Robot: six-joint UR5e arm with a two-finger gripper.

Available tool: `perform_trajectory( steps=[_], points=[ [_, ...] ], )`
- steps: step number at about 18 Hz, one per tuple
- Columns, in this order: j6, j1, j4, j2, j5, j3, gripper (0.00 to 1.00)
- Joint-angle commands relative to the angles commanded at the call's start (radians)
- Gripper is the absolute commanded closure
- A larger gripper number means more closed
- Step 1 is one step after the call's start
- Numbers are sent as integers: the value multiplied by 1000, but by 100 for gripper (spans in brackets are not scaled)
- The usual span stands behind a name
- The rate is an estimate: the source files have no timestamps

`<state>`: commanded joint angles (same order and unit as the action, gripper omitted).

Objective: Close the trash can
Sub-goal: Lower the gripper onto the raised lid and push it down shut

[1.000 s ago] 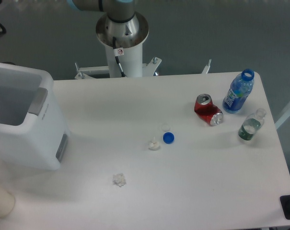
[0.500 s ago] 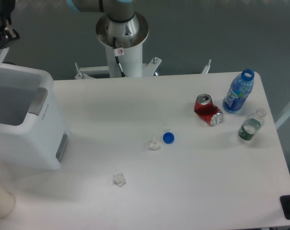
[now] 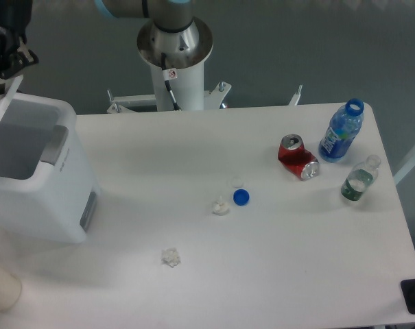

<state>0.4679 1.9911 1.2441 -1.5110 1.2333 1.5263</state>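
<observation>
The trash can (image 3: 49, 199) is a large white boxy bin at the table's left edge, with a grey latch tab (image 3: 54, 145) on its rim and a small grey side panel (image 3: 88, 210). Its top is open and the inside shows grey. Its flat white lid (image 3: 3, 103) stands raised at the far left, leaning over the opening. My black gripper (image 3: 7, 65) is at the lid's upper edge, partly cut off by the frame's edge. I cannot tell how its jaws stand or whether they hold the lid.
A dented red soda can (image 3: 298, 157), a blue bottle (image 3: 341, 131) and a clear bottle (image 3: 359, 179) are at the right. A blue cap (image 3: 241, 197), a clear cap (image 3: 236, 182) and white scraps (image 3: 170, 257) lie mid-table. The arm's base (image 3: 175, 48) stands behind.
My gripper has come further into view from the upper left, moving right and down. The lid's edge has tilted further over the bin's opening.
</observation>
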Motion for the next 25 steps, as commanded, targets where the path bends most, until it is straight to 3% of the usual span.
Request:
perform_trajectory(
  steps=[25],
  points=[
    [3,2,5,-57,55,5,100]
  ],
)
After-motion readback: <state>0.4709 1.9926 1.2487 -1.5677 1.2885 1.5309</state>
